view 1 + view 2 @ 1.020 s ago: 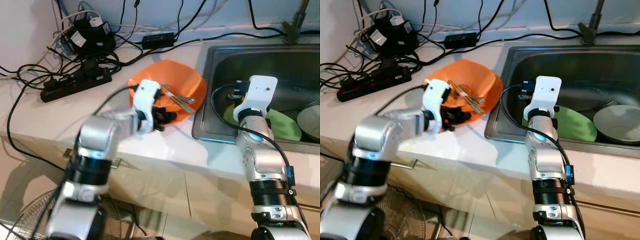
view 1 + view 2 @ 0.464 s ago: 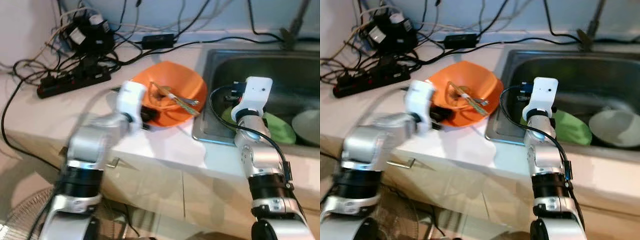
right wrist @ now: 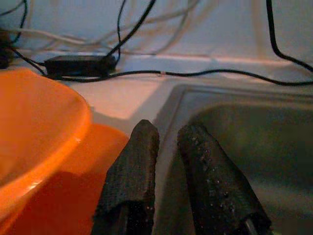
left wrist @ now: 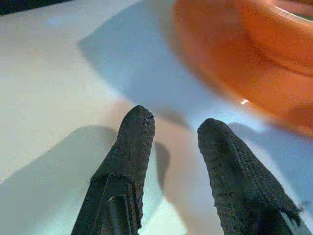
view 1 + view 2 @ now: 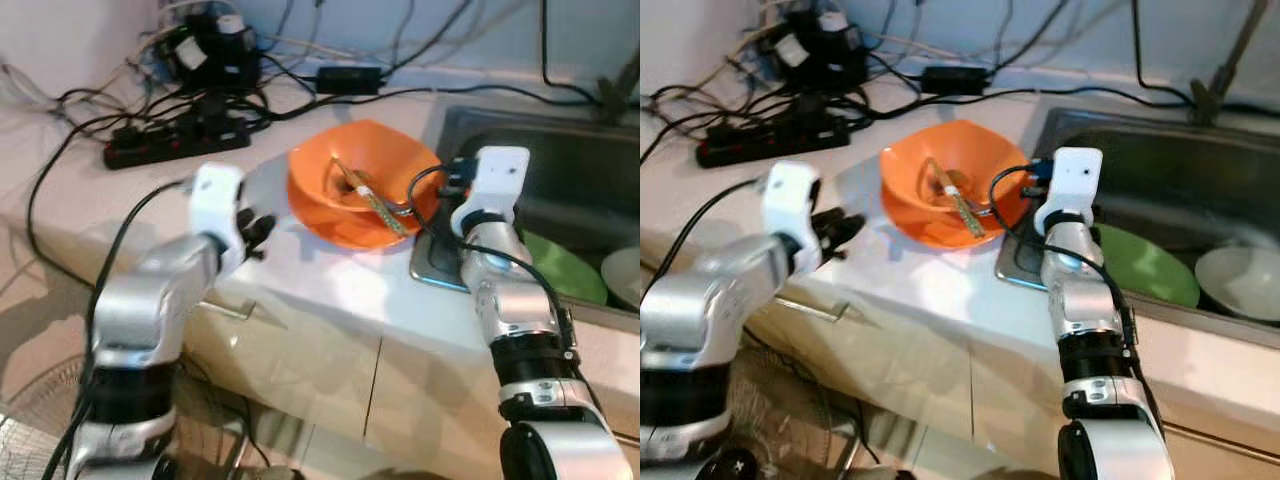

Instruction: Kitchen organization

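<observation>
The orange bowl (image 5: 362, 180) sits on the white surface (image 5: 150, 200) just left of the sink (image 5: 560, 170), holding utensils (image 5: 372, 198). The left gripper (image 4: 173, 134), fingers apart and empty, hovers near-left of it. The right gripper (image 3: 166, 139), fingers narrowly parted, is at the bowl's right rim.

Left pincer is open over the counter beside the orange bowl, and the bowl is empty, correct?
Not quite: the orange bowl holds utensils, as the left eye view shows. The left pincer is indeed open over the counter beside it.
</observation>
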